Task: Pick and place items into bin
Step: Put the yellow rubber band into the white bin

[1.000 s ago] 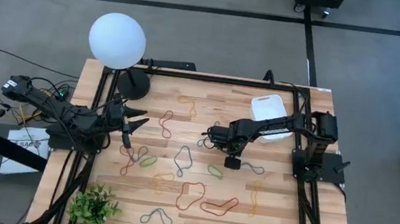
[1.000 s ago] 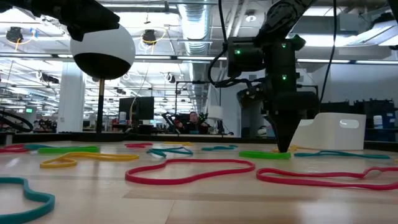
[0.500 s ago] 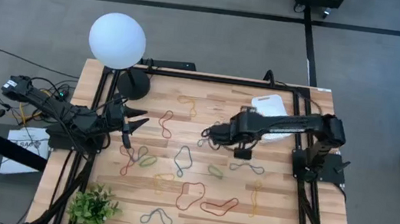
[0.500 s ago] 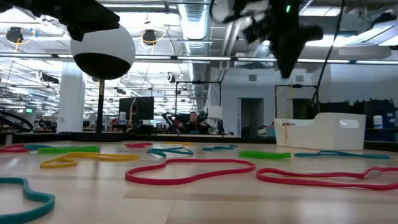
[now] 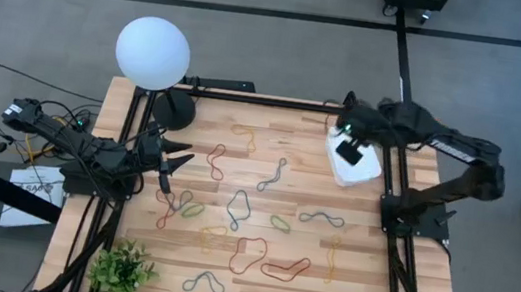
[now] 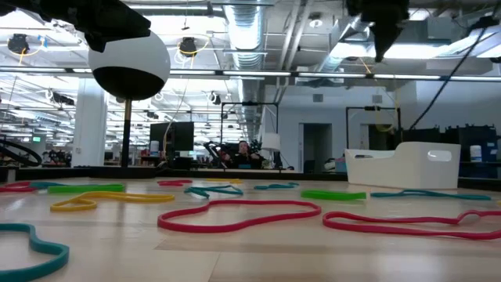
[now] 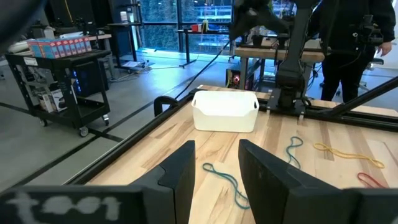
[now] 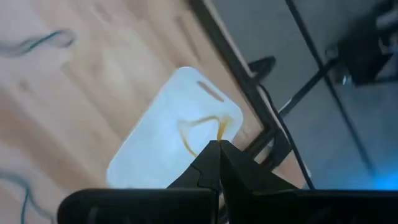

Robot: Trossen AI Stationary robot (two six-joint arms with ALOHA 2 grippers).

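My right gripper [image 8: 219, 144] is pinched shut on a yellow rubber band [image 8: 198, 132], hanging right over the white bin [image 8: 177, 134]. The bin sits directly below my fingertips, at the table's far right corner. The band is a thin floppy loop dangling from the tips, its lower curve draped toward the bin floor.

To do the drop well: stay centred over the bin, go lower so the loop falls inside the walls, then open fully; a limp band may cling to a pad, so a small shake might help.

My left gripper [image 7: 214, 165] waits at the table's left edge, fingers apart, holding nothing. More bands [image 5: 239, 207] lie scattered on the table [image 5: 364, 281], well away from my right tips.
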